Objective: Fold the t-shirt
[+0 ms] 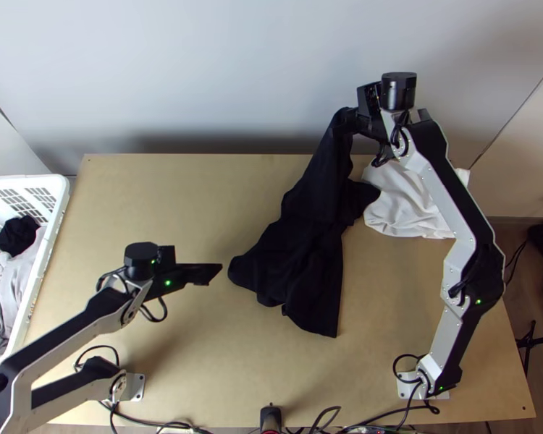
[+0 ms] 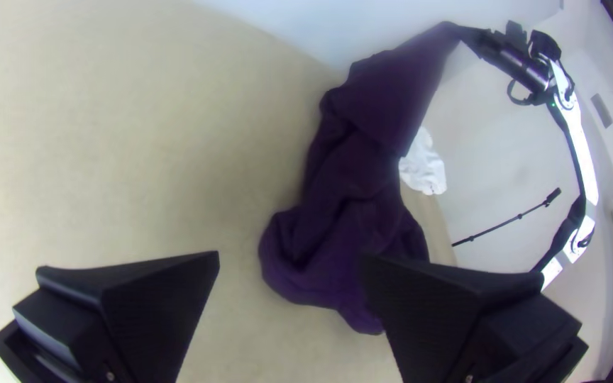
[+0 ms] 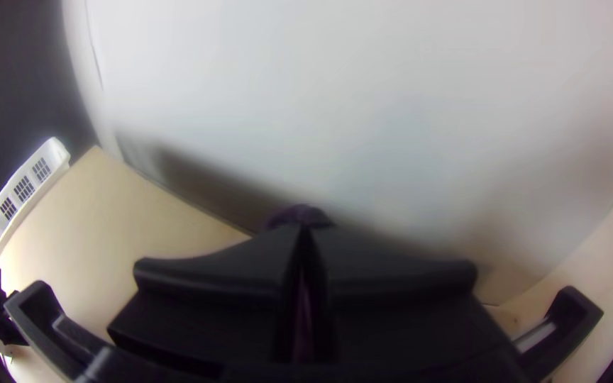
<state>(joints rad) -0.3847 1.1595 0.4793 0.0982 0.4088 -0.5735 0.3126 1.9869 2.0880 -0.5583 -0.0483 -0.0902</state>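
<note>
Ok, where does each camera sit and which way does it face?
Top: fixed high over the table's near edge, looking steeply down; left arm and right arm show.
Left wrist: on the left arm, facing the black shirt; its open jaws show.
Right wrist: on the right arm, facing the wall; its jaws show, shut on the shirt.
Shared by top and left wrist: shirt, white cloth, right arm.
</note>
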